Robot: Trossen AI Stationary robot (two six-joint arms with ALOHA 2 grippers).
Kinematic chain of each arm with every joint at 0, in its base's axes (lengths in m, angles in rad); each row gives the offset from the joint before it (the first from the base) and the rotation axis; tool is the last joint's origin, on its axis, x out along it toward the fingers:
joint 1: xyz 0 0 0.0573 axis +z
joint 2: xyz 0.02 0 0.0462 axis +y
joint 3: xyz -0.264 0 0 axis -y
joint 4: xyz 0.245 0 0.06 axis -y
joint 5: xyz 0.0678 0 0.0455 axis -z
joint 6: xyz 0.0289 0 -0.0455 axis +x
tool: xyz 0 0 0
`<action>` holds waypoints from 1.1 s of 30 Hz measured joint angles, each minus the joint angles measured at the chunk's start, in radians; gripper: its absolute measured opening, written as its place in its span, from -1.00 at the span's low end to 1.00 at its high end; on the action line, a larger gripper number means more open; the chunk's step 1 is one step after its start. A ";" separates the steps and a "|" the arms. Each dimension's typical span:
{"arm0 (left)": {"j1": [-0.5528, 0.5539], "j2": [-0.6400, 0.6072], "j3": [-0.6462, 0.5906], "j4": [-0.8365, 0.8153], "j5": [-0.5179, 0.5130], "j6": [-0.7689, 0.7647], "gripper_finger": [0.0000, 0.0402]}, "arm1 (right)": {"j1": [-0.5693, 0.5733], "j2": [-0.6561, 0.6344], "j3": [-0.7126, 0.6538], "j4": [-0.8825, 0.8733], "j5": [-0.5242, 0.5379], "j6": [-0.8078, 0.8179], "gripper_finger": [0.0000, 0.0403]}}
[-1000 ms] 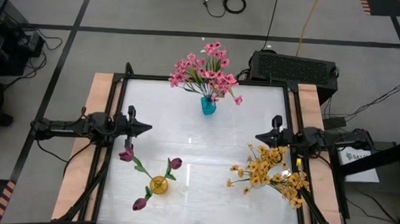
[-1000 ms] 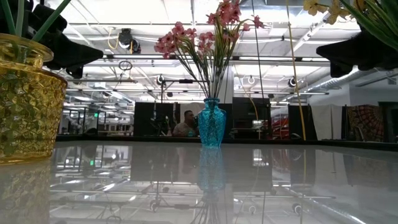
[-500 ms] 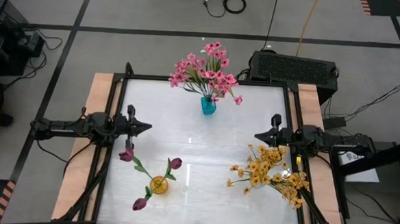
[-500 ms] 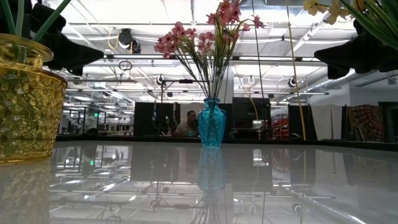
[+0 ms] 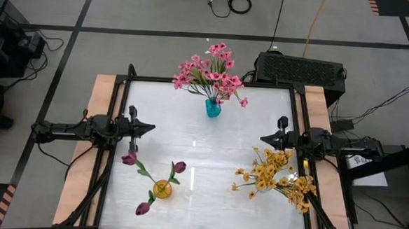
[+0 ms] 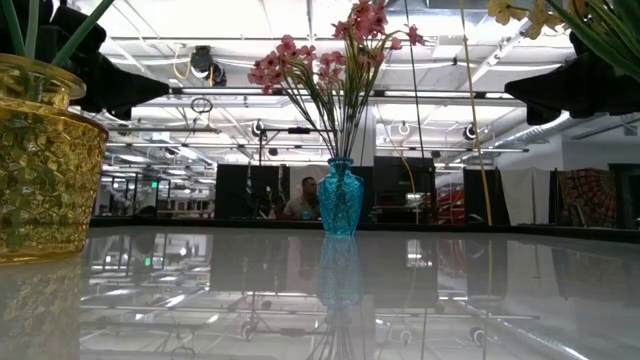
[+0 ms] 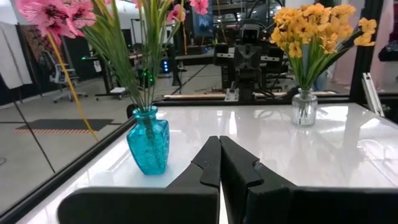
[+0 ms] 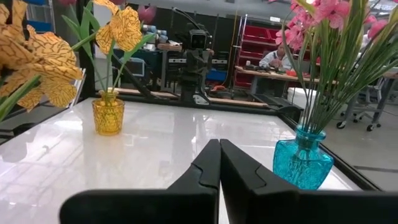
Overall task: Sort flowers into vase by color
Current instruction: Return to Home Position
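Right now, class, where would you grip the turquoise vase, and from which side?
Probably the narrow neck of the turquoise vase, approached level from a side: pink flowers fan out overhead, blocking a top approach, and the body widens below.

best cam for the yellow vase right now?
Right wrist view: the yellow vase shows whole, standing upright on the table. The high view only looks down into the vase, with the dark tulips splayed around it. The low view shows the vase cut off at the picture's edge. The left wrist view misses it.

Left claw (image 5: 150, 130) and right claw (image 5: 263, 139) closed
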 joint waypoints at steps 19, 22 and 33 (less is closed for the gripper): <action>0.000 0.000 0.000 -0.001 -0.005 0.078 -1.00 | 0.000 0.000 0.000 0.000 0.001 -0.011 -1.00; 0.000 0.000 0.000 -0.005 0.017 0.054 -1.00 | 0.000 0.000 0.000 0.000 0.001 -0.011 -1.00; 0.000 0.000 -0.001 -0.009 0.035 0.108 -1.00 | 0.000 0.000 0.000 0.001 0.001 -0.011 -1.00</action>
